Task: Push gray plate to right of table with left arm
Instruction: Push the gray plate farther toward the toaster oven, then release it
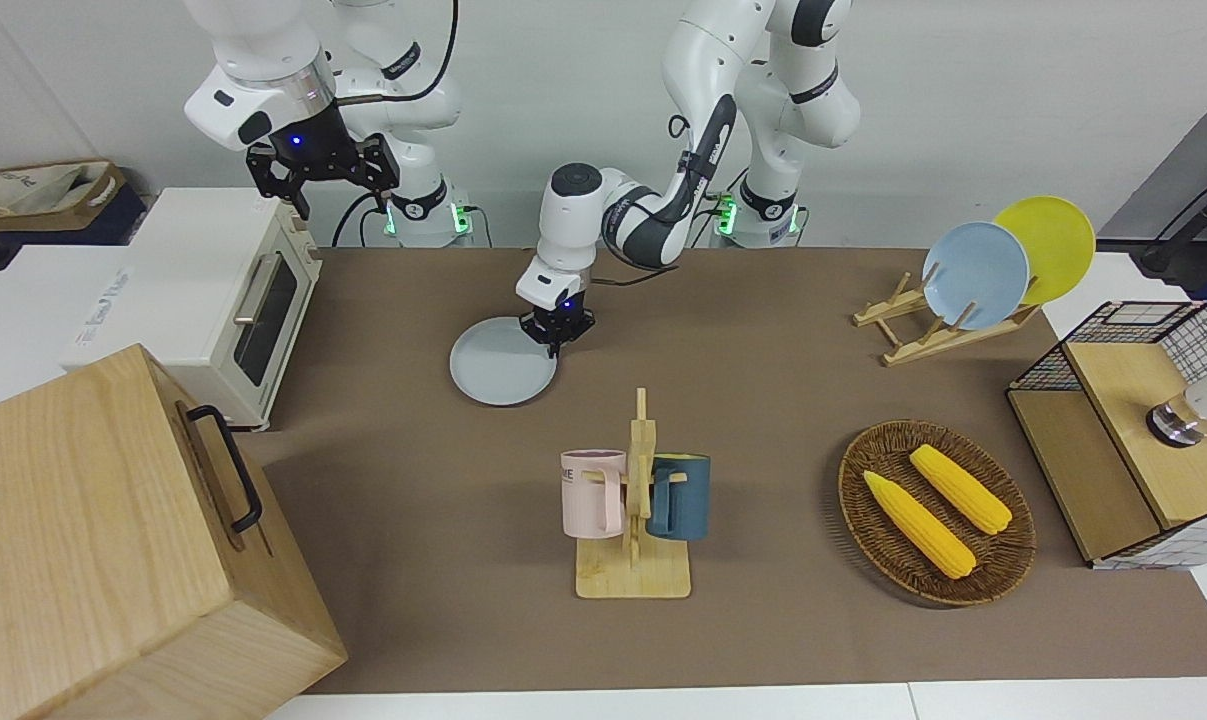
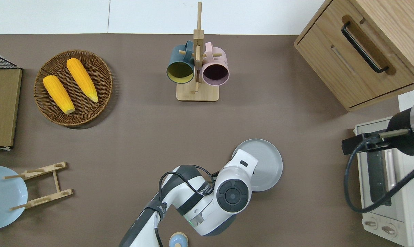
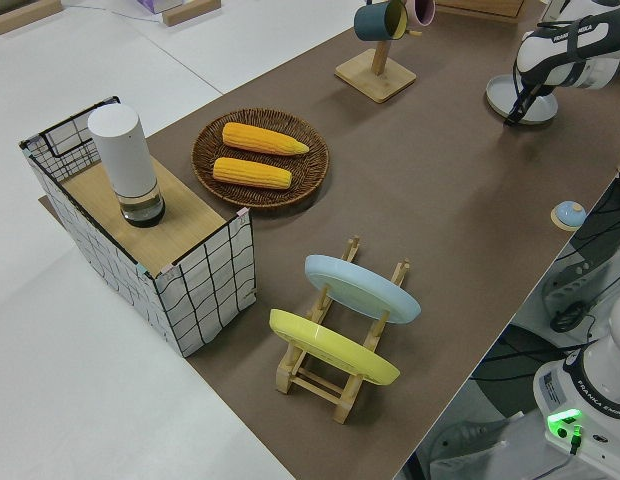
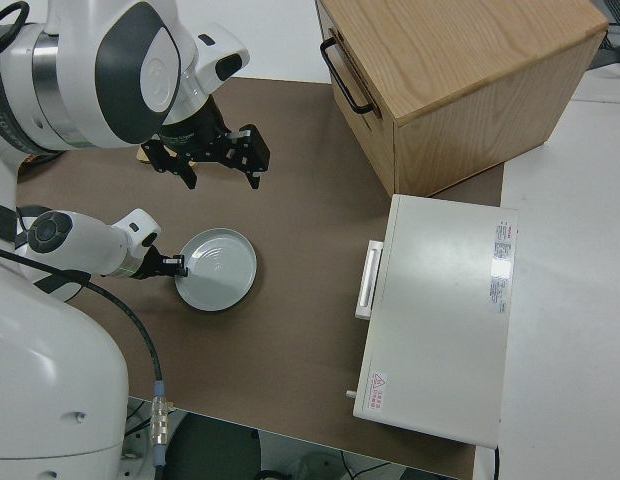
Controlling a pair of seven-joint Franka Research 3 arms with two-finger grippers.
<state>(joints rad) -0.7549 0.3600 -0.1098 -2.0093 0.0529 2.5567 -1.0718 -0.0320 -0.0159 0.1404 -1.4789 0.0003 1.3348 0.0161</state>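
The gray plate (image 1: 495, 370) (image 2: 267, 160) (image 4: 220, 272) lies flat on the brown table (image 1: 763, 400), nearer to the robots than the mug rack. My left gripper (image 1: 556, 340) (image 4: 176, 265) is down at table level with its fingers partly open, touching the plate's rim on the side toward the left arm's end. In the overhead view the wrist (image 2: 233, 195) hides the gripper and part of the plate. In the left side view the plate (image 3: 528, 100) shows beside the lowered arm. My right gripper (image 1: 335, 192) (image 4: 220, 172) is parked, open and holding nothing.
A toaster oven (image 1: 228, 300) and a wooden cabinet (image 1: 113, 540) stand at the right arm's end. A mug rack (image 1: 635, 500) holds two mugs. At the left arm's end are a corn basket (image 1: 935, 512), a plate rack (image 1: 973, 290) and a wire box (image 1: 1133, 460).
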